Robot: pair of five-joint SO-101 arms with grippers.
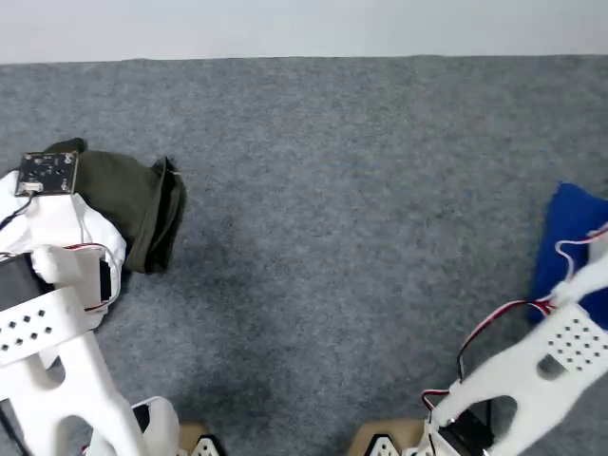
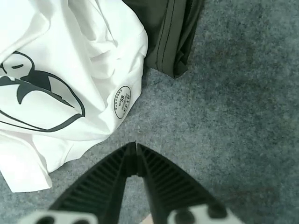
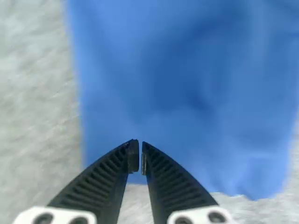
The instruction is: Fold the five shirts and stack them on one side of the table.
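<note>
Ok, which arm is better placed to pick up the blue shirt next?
Right. The right gripper hangs over the blue shirt near its edge, fingers shut. The left gripper sits by the white shirt and green shirt on the table's opposite side.

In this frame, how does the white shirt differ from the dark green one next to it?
The white shirt carries a black graphic and a round sticker; the dark green shirt looks plain. The white shirt lies loose and rumpled, while the dark green shirt shows straight, layered edges, as if folded. Both rest side by side on the grey surface.
</note>
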